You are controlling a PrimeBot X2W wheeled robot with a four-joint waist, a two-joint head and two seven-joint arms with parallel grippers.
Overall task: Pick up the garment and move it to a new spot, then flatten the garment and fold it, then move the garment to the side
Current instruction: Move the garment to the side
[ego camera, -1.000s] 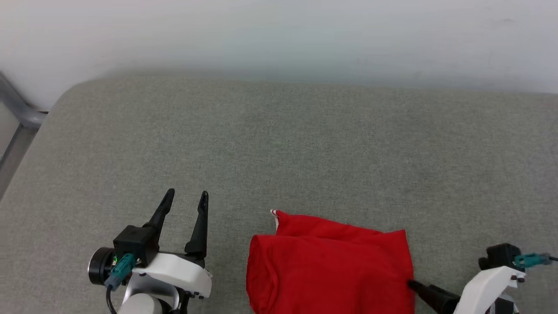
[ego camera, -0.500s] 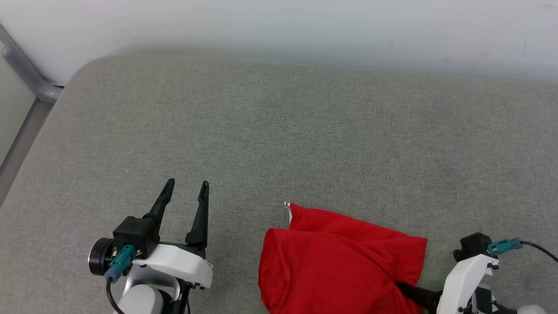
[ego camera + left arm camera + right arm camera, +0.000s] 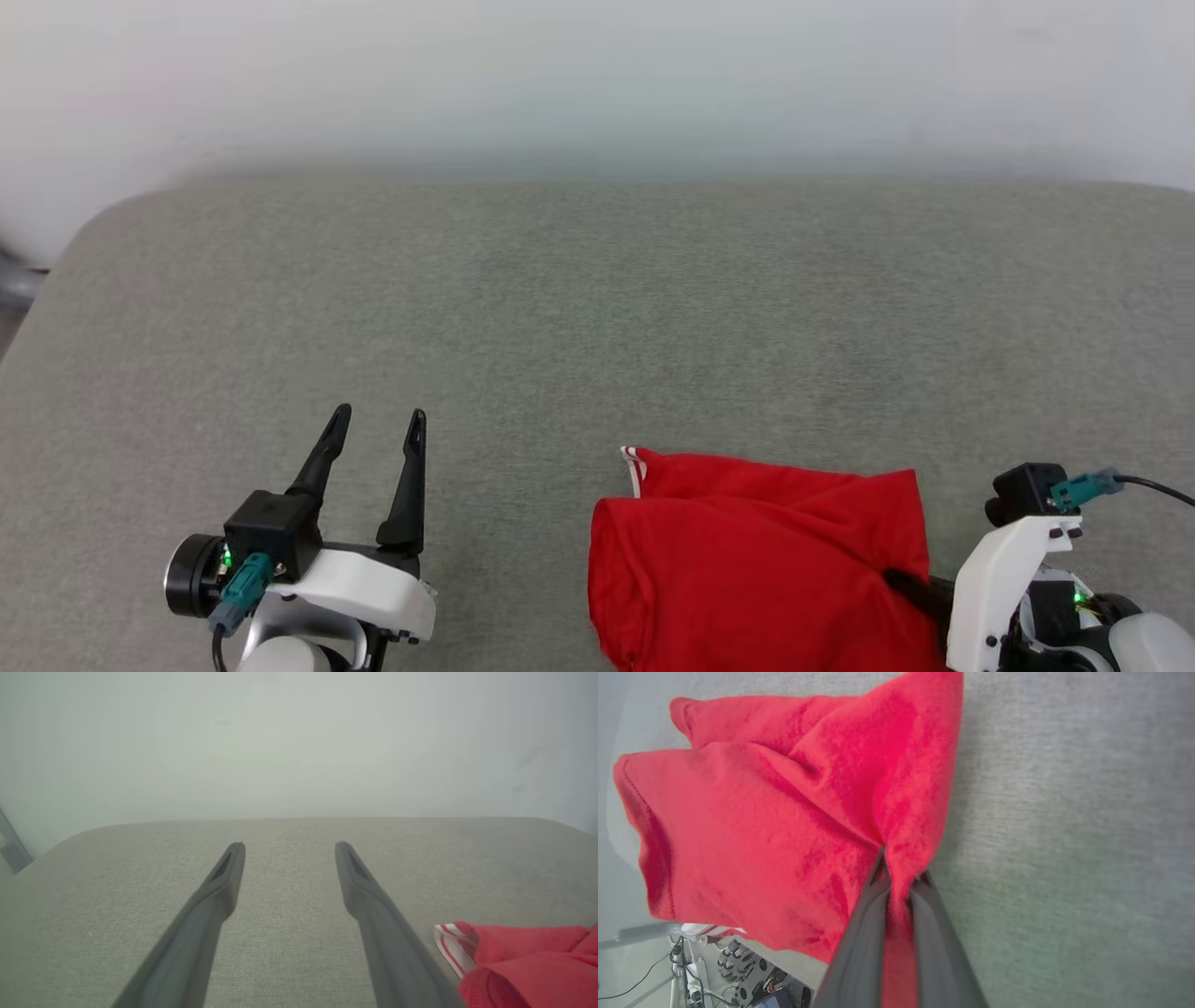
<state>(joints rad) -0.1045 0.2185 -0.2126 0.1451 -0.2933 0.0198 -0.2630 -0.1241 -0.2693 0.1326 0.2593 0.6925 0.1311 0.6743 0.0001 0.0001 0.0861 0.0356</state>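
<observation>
I'm pinching the garment (image 3: 761, 812) at its right edge with my right gripper (image 3: 901, 870); the cloth, seemingly soft and light, is bunching. My left gripper (image 3: 380, 415) is hovering spread.

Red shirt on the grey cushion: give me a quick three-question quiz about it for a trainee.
1. True or false: the right claw is shut on the garment.
2. The left claw is: A) open and empty; B) shut on a sleeve; C) pressing the garment flat.
3. Fill in: in the head view, the striped trim shows at the garment's far ____ corner.
Key: 1 true; 2 A; 3 left.
</observation>
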